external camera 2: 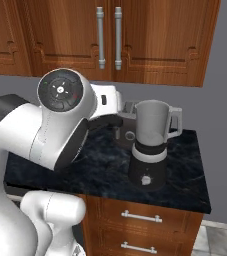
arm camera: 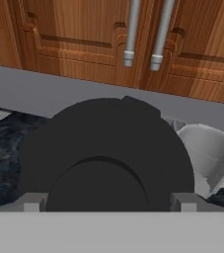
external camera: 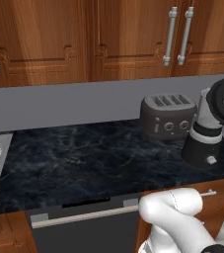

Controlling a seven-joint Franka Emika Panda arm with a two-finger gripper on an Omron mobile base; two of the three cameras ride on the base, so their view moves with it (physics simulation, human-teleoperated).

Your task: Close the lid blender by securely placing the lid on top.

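The gripper (arm camera: 108,202) has the lid (arm camera: 108,133) in its grasp, with the raised knob (arm camera: 98,188) between the fingertips at the bottom of the hand view. The lid spreads over the middle of that view, its face turned to the camera. How deep the fingers sit on the knob, I can't tell.

The blender (external camera 2: 152,125) stands upright right of centre in the right base view, jar uncovered, side handle (external camera 2: 178,123) to the right, black base (external camera 2: 147,170) on the counter (external camera 2: 190,170). The toaster (external camera: 165,116) is just beside it, right of centre in the left base view.

The lid looks light and stiff, probably plastic, so a firm squeeze shouldn't bend it. The smooth knob may be slippery, and the wide disc could twist about so small a hold if its edge catches the rim. The knob is the right place to take it, fingers on opposite sides, leaving the edge free to seat. It likely needs levelling over the jar, then a gentle, even push down; a sideways shove could tip the tall blender.
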